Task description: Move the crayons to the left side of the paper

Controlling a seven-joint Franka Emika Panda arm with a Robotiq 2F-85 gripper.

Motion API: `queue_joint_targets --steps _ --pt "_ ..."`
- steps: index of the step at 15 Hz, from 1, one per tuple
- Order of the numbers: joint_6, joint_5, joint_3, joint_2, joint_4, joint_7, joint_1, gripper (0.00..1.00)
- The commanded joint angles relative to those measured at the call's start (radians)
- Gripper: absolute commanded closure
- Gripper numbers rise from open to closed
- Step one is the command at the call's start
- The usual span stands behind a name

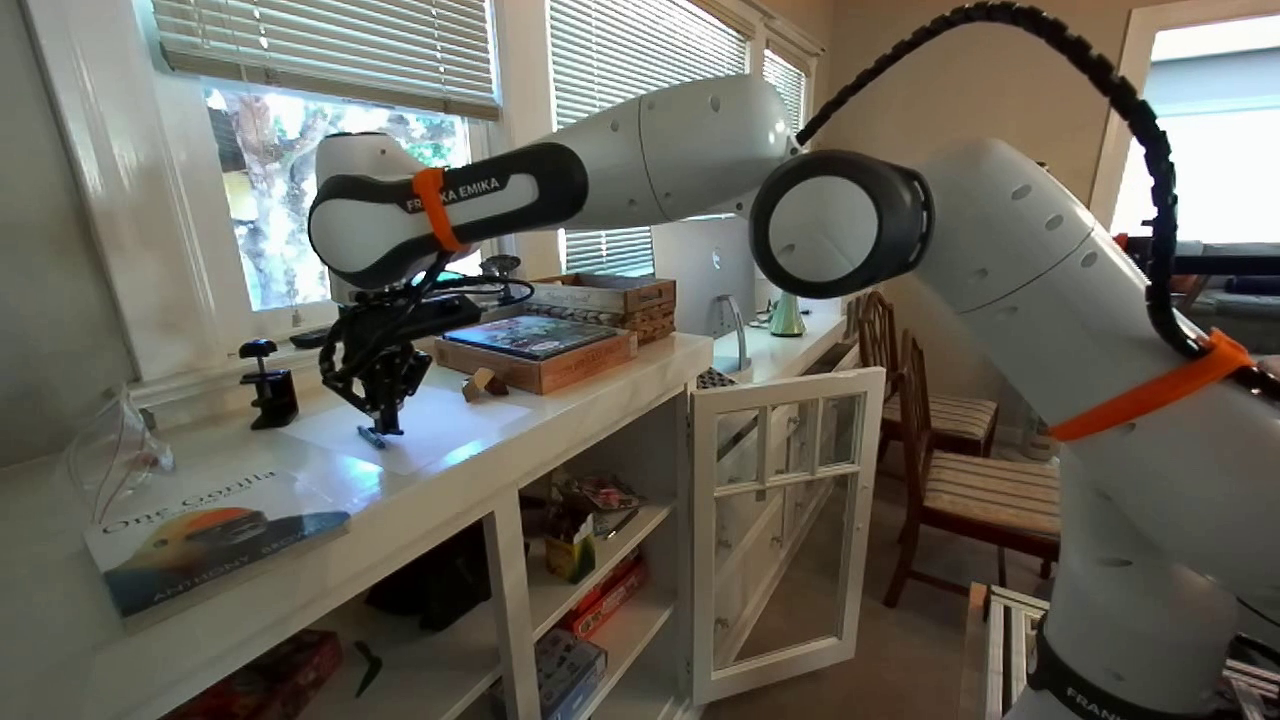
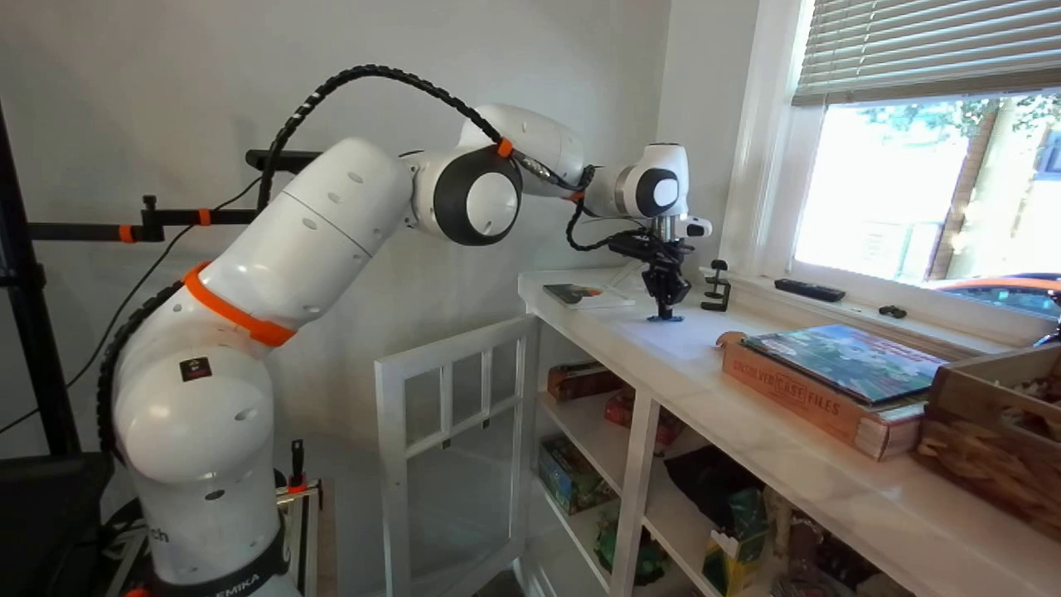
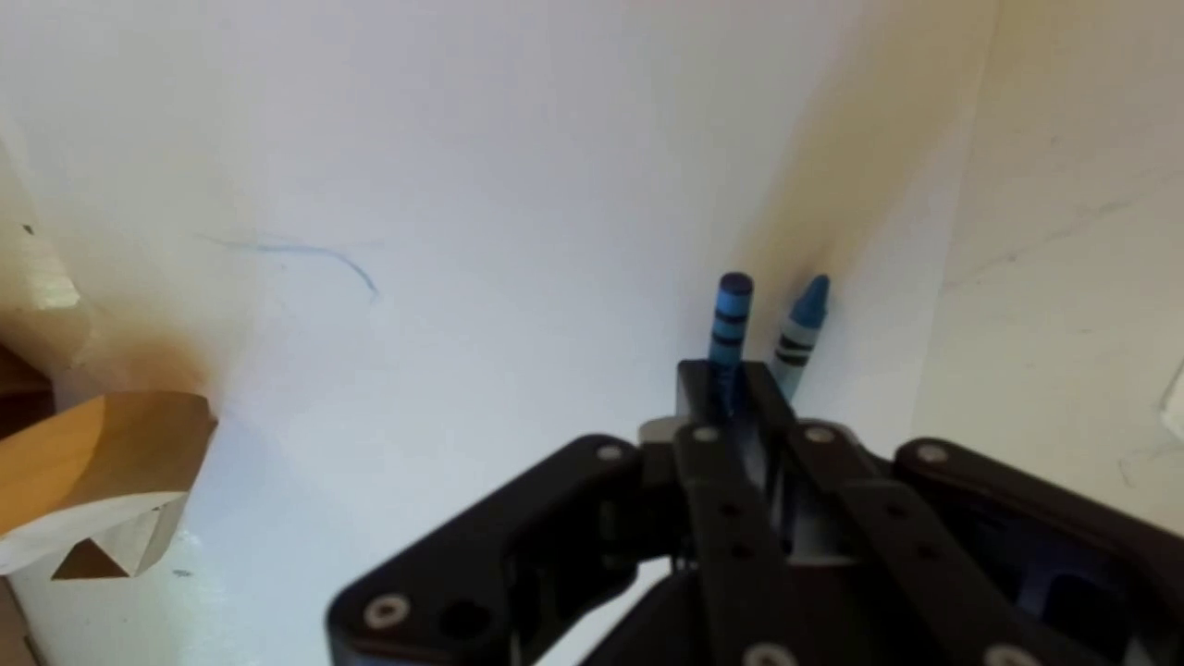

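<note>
Two blue crayons show in the wrist view. The darker blue crayon point(image 3: 731, 319) stands between my fingertips, and the lighter blue crayon point(image 3: 797, 340) lies just outside the right finger, partly hidden by it. My gripper point(image 3: 726, 388) is shut on the darker crayon, low over the white paper point(image 3: 481, 277). In both exterior views the gripper point(image 1: 388, 415) point(image 2: 665, 308) points straight down at the paper point(image 1: 460, 415) point(image 2: 692, 336). A blue crayon shows at the fingertips there point(image 1: 371, 437) point(image 2: 675, 318). The paper carries a faint blue curved mark.
A folded brown cardboard piece point(image 3: 111, 453) lies by the paper's edge. A black clamp point(image 1: 270, 390), a blue-bottomed book point(image 1: 215, 540) and a clear plastic bag point(image 1: 118, 450) are nearby. An orange-brown box point(image 1: 545, 362) with a printed picture stands beyond. A cabinet door point(image 1: 785, 530) hangs open below.
</note>
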Motion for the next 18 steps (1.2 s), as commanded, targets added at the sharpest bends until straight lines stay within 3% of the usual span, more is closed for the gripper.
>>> queue_joint_targets --steps 1,2,4,6,7,8,10,13,17,18 --pt "0.06 0.008 0.004 -0.067 -0.122 0.022 0.002 0.98" --pt "0.069 0.008 0.004 -0.075 -0.136 0.021 0.002 0.98" --pt "0.084 0.007 0.003 -0.089 -0.162 0.021 0.003 0.65" --pt "0.099 0.006 0.002 -0.102 -0.188 0.022 0.004 0.51" --pt "0.107 0.006 0.002 -0.108 -0.2 0.021 0.004 0.48" --pt "0.108 0.006 0.002 -0.113 -0.209 0.021 0.004 0.57" --pt "0.118 0.005 0.001 -0.125 -0.228 0.024 0.005 0.47" --pt "0.137 0.002 -0.002 -0.144 -0.257 0.03 0.006 0.46" --pt "0.153 -0.008 0.003 -0.165 -0.28 0.045 0.002 0.33" --pt "0.157 -0.009 0.003 -0.17 -0.286 0.049 0.002 0.37"
